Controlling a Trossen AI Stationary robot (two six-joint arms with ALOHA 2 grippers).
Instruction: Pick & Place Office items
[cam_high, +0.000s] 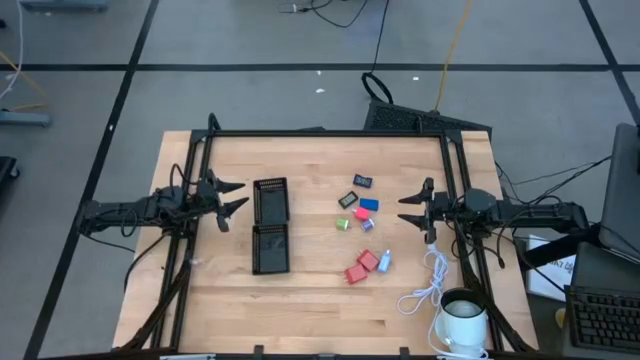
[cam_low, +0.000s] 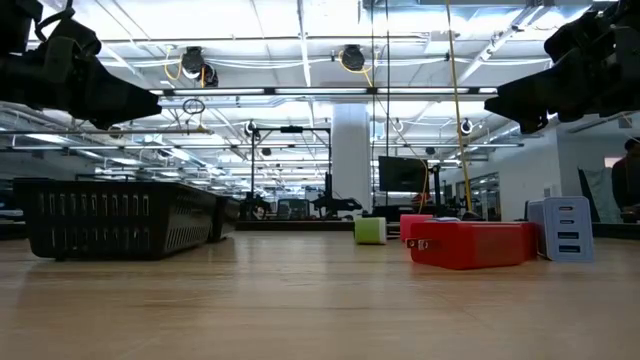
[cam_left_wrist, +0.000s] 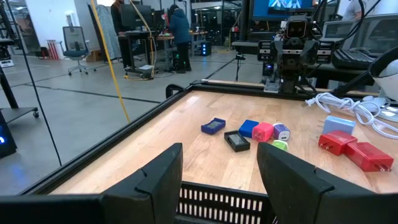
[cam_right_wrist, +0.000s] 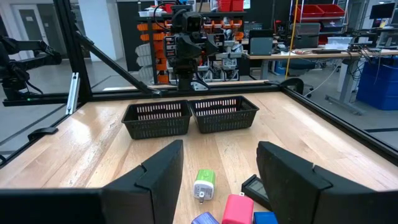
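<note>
Several small office items lie on the wooden table right of centre: a dark blue block (cam_high: 363, 181), a black one (cam_high: 347, 199), a blue one (cam_high: 369, 204), a pink one (cam_high: 361, 214), a green one (cam_high: 342, 224), a purple one (cam_high: 367, 226), two red ones (cam_high: 362, 267) and a pale blue one (cam_high: 384, 262). Two black mesh trays (cam_high: 271, 226) sit left of centre. My left gripper (cam_high: 231, 197) hovers open just left of the trays. My right gripper (cam_high: 410, 209) hovers open just right of the items. Both are above the table, touching nothing.
A white coiled cable (cam_high: 430, 285) and a white mug (cam_high: 464, 316) lie near the table's right near corner. A black frame (cam_high: 330, 133) borders the table. Bare wood lies between trays and items and along the near edge. People stand in the room beyond.
</note>
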